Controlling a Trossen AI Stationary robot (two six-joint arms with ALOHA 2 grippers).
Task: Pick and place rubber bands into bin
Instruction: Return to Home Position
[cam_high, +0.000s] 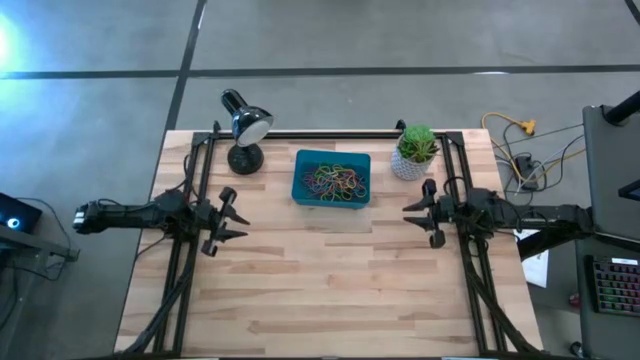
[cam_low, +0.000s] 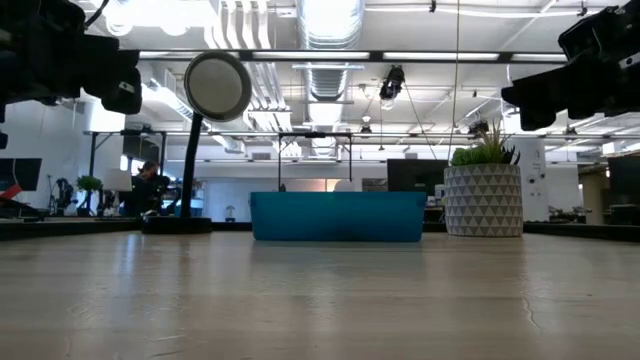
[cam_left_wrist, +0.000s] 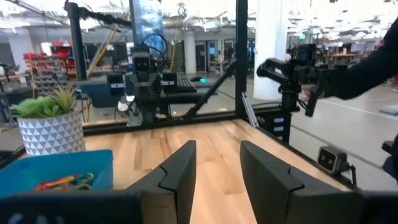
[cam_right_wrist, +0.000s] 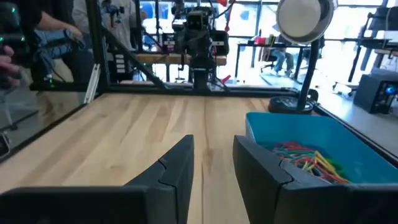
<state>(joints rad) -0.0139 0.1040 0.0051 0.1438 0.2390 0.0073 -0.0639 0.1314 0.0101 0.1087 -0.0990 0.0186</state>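
Figure: table at the return-to-rest stage, high view with both wrist views. The bin (cam_high: 297, 180) stood toward the far middle of the table (cam_high: 330, 290), between the desk lamp (cam_high: 243, 128) and the potted plant (cam_high: 414, 155), close to each but touching neither. The rubber bands (cam_high: 335, 181) lay heaped inside it in mixed colours. I could find no loose band on the wood in any view, so I judged the picking done, with only the parking of the arms left. A band hidden by an arm or too thin to show could not be ruled out.

The left gripper (cam_high: 240, 222) hung over the left side of the table, and the right gripper (cam_high: 410, 215) over the right side, just in front of the plant. Each faced inward, well apart from the other. In both wrist views the jaws stood moderately parted with nothing between them.

Room to move: I saw a broad bare stretch of wood in front of the bin and between the arms. Black frame rails ran along both side edges and the far edge. The plant beside the right gripper was the nearest obstacle.
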